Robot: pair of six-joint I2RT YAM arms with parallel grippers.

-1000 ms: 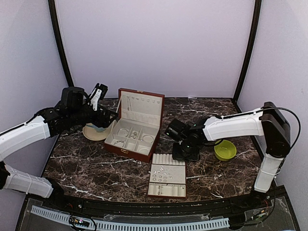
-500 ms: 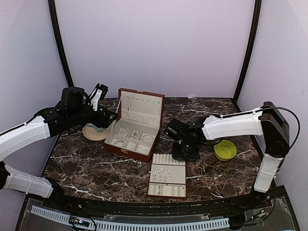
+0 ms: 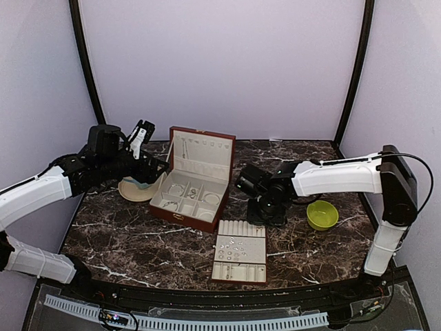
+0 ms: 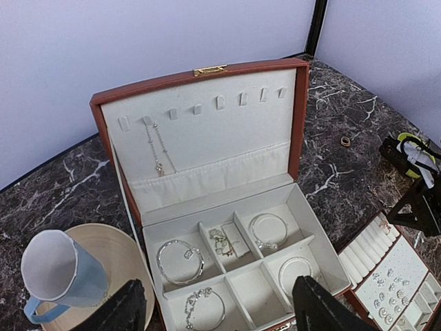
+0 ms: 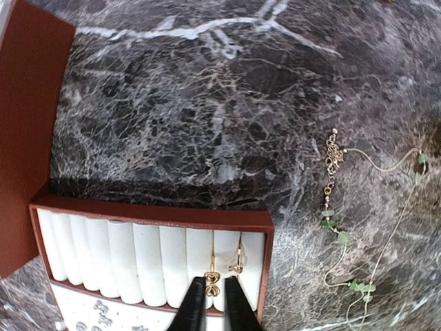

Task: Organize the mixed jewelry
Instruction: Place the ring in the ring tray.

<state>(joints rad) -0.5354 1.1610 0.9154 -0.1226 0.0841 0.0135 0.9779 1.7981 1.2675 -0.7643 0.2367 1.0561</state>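
Observation:
The mixed jewelry is spread out. Silver bracelets (image 4: 180, 261) lie in the compartments of the open reddish-brown box (image 3: 180, 211), and a thin chain (image 4: 157, 148) hangs in its lid. My left gripper (image 4: 217, 312) hovers wide open over the box's front, holding nothing. My right gripper (image 5: 213, 307) points down at the far right end of the cream ring tray (image 5: 124, 258). Its jaws stand a narrow gap apart around a gold heart piece (image 5: 212, 278) seated in a slot. A second gold piece (image 5: 236, 267) sits one slot over.
A green-beaded chain (image 5: 337, 231) lies on the marble right of the tray, and a small ring (image 4: 345, 141) sits beyond the box. A blue mug (image 4: 62, 276) lies on a cream plate (image 4: 127, 252) left of the box. A green bowl (image 3: 322, 214) stands at the right.
My right gripper has shifted slightly toward the back, away from the tray's far edge. The left arm has not moved.

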